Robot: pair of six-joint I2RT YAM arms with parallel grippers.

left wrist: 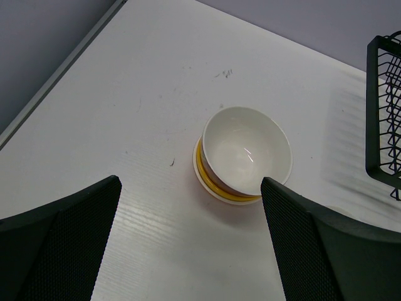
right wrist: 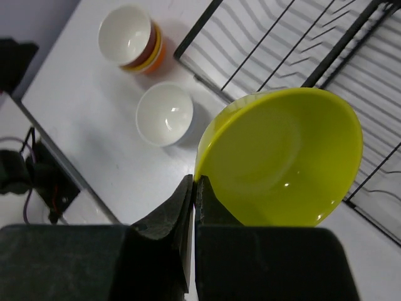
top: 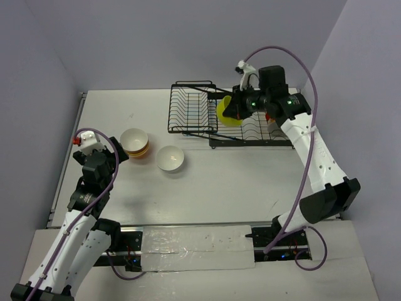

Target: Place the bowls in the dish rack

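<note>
The lime-green bowl point(top: 227, 111) is up at the dish rack point(top: 191, 110), tipped on its edge with its glossy inside point(right wrist: 282, 157) facing the right wrist camera. It sits where the rack's pronged section meets the lower tray frame on its right. Whether it touches the wires cannot be told from these views. The right end effector point(right wrist: 195, 200) is closed on the bowl's rim, with the two dark fingers pinched together and the thin edge between them. In the overhead view the right arm reaches across the far right part of the table point(top: 219, 188) to the rack. Black rack wires point(right wrist: 263, 50) run behind and beside the bowl in the wrist view. Two more lots of bowls stand upright on the table, close by the rack, to its left and nearer the arms. One is a single white bowl point(top: 170, 158). Just beside it, to the left, is a stack of bowls point(top: 135, 142) whose top bowl is white inside, with yellow and orange bands showing below it. The left end effector point(left wrist: 189, 207) hangs open near that stack, its fingers point(left wrist: 62, 238) spread wide on either side of the wrist view, gripping nothing, with the stack point(left wrist: 246, 153) lying ahead of them.
</note>
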